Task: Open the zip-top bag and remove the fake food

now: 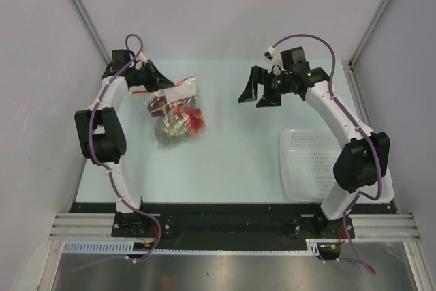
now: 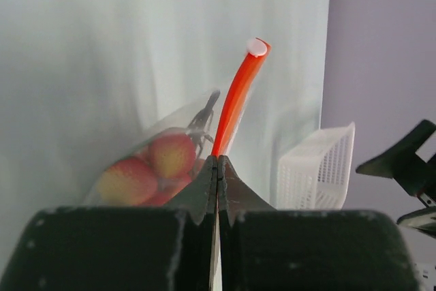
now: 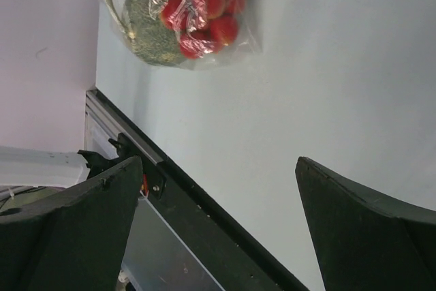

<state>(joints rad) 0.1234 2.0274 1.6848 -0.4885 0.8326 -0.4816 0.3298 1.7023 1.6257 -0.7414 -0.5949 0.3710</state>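
Note:
The clear zip-top bag (image 1: 176, 109) hangs from my left gripper at the back left of the table, its red-orange zip strip (image 2: 235, 100) toward the left arm. Inside show the fake food: a dark red apple (image 1: 157, 105), red-and-yellow bits (image 1: 192, 118) and a pale-green leafy vegetable (image 1: 167, 131). My left gripper (image 1: 162, 82) is shut on the bag's zip edge; in the left wrist view its jaws (image 2: 217, 161) pinch the strip. My right gripper (image 1: 255, 95) is open and empty, above the table to the right of the bag. The right wrist view shows the bag (image 3: 178, 15) far off.
A white mesh basket (image 1: 308, 161) sits at the front right of the table, beside the right arm's base; it also shows in the left wrist view (image 2: 317, 168). Grey walls enclose the table on three sides.

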